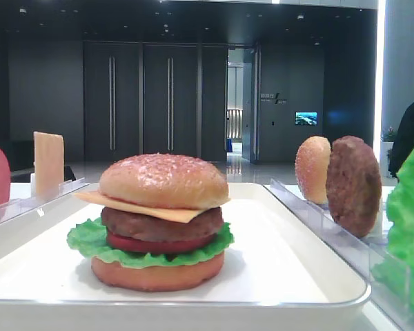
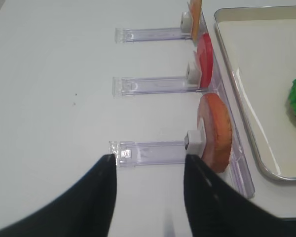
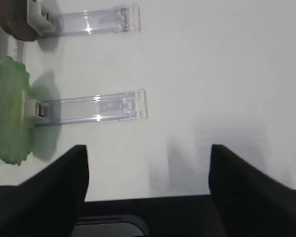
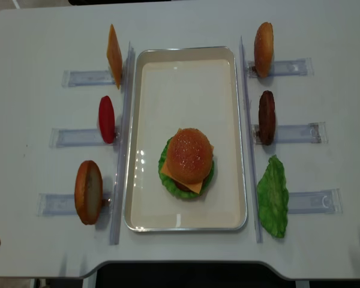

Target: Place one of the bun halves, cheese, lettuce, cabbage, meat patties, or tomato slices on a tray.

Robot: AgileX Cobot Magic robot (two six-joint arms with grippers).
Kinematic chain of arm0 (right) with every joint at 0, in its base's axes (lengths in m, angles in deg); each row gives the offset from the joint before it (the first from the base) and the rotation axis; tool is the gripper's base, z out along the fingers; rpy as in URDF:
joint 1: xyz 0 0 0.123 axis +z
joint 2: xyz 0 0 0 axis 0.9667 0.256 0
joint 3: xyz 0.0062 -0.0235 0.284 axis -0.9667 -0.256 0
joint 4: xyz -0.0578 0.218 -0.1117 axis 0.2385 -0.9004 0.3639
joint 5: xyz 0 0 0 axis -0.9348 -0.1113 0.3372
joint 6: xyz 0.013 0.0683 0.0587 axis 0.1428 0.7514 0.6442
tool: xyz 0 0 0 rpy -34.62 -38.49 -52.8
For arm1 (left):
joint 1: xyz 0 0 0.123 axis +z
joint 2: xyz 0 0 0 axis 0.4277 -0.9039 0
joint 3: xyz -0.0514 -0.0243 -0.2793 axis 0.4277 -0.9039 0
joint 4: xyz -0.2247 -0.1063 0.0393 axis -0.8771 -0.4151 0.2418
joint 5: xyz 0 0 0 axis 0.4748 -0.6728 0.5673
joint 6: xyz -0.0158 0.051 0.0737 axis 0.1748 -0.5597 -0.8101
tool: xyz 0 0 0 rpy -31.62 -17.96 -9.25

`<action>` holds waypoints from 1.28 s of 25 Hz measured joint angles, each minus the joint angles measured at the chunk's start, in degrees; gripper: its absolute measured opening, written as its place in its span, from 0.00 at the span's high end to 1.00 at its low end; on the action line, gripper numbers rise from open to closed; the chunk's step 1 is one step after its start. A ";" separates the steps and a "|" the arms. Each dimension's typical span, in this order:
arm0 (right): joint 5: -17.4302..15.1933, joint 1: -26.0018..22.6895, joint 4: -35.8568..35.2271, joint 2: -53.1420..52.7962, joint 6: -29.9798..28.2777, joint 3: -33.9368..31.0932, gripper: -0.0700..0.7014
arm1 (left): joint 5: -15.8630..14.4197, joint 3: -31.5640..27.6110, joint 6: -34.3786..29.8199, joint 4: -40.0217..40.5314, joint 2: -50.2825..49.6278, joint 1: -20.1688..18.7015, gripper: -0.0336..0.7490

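Note:
On the white tray [image 4: 186,84] stands a stacked burger: speckled bun top [image 4: 189,155], cheese [image 1: 145,205], meat patty [image 1: 162,224], tomato slice [image 1: 159,244], lettuce [image 1: 90,238] and a flat bottom bun [image 1: 157,272]. My left gripper [image 2: 149,159] hangs open and empty over the table, just short of the rack holding another flat bun [image 2: 216,131]. To the right of the tray, my right gripper [image 3: 148,149] is open and empty over bare table, near a lettuce leaf [image 3: 7,111]. Cabbage is out of view.
Clear racks line both sides of the tray. The left ones hold a cheese slice [image 4: 114,55], a tomato slice [image 4: 107,119] and a flat bun [image 4: 88,192]. The right ones hold a speckled bun [image 4: 263,49], a patty [image 4: 266,117] and lettuce [image 4: 272,196].

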 joint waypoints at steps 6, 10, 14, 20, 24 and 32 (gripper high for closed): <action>-0.51 0.00 0.06 -9.99 0.00 -2.09 0.27 | 0.00 0.00 0.05 0.13 0.00 0.00 0.52; -0.46 0.00 0.06 -15.89 0.00 -4.89 0.27 | 0.00 0.00 0.05 0.13 0.00 0.00 0.52; 0.35 0.00 0.06 -21.29 -0.53 -5.02 0.27 | 0.00 0.00 0.05 0.13 0.00 0.00 0.52; 1.78 0.00 0.11 -26.65 -2.42 -5.61 0.27 | 0.00 0.00 0.05 0.13 0.00 0.00 0.52; 3.58 0.00 0.11 -26.89 -2.90 -7.17 0.27 | 0.00 0.00 0.05 0.13 0.00 0.00 0.52; 4.27 0.00 0.11 -26.96 -3.09 -7.23 0.27 | 0.00 0.00 0.05 0.13 0.00 0.00 0.52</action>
